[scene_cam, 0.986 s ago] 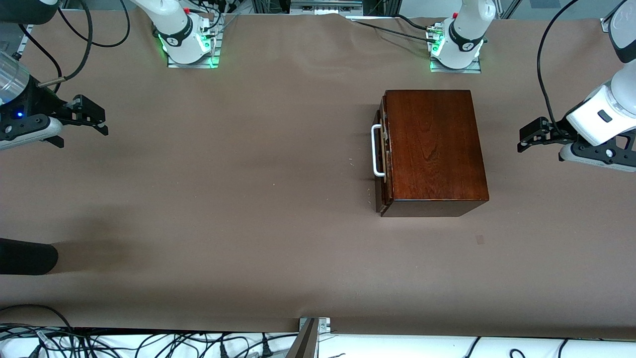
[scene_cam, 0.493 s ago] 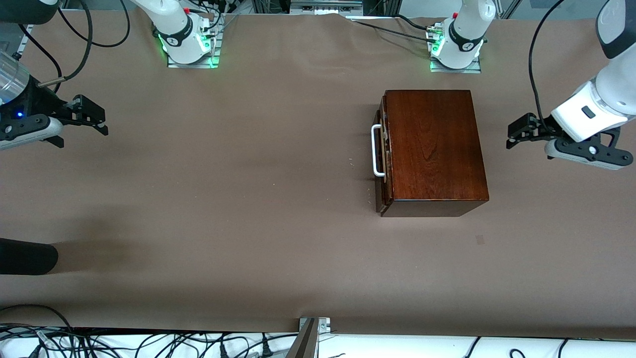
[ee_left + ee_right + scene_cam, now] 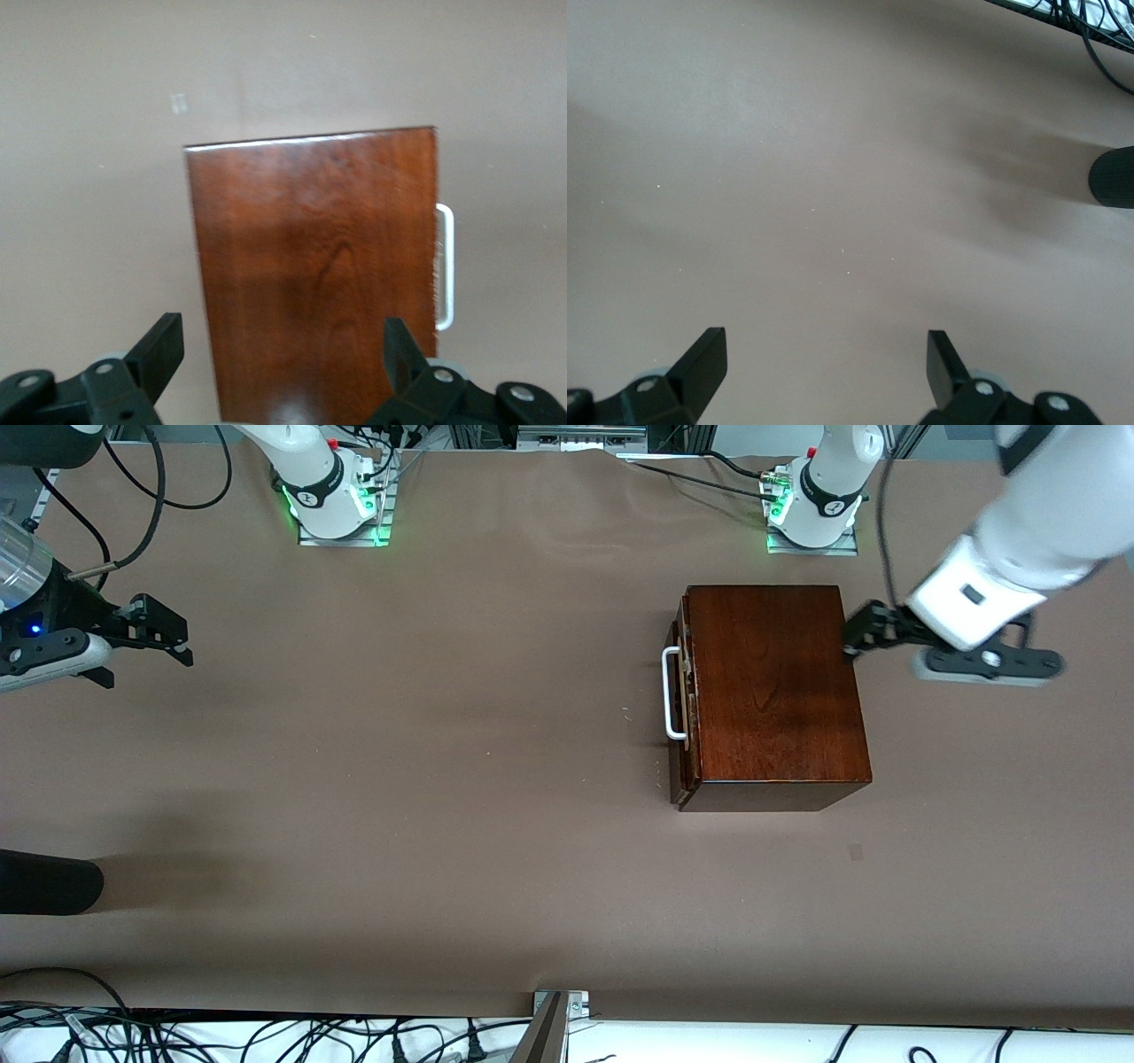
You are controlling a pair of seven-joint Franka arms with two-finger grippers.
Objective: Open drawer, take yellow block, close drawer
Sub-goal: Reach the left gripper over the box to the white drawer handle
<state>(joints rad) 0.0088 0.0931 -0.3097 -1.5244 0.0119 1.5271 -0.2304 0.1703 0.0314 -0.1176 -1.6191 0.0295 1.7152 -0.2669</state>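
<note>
The dark reddish-brown wooden box (image 3: 771,686) stands on the table in front of the left arm's base. Its drawer (image 3: 683,717) is pushed in, the white bar handle (image 3: 673,693) facing the right arm's end of the table. My left gripper (image 3: 853,638) hangs open over the box's edge at the left arm's end; in its wrist view the gripper (image 3: 279,343) frames the box top (image 3: 319,257), with the handle (image 3: 446,266) beyond. My right gripper (image 3: 180,642) waits open over bare table at the right arm's end, as its wrist view (image 3: 824,347) shows. The yellow block is hidden.
A black rounded object (image 3: 44,881) juts onto the table at the right arm's end, nearer the front camera, and shows in the right wrist view (image 3: 1112,177). Cables (image 3: 266,1036) and a metal bracket (image 3: 556,1014) line the near edge. Brown table surface (image 3: 425,762) spreads between arms.
The left arm has swung in from the table's end toward the box, its gripper now over the box's edge. The right arm and the box have not moved.
</note>
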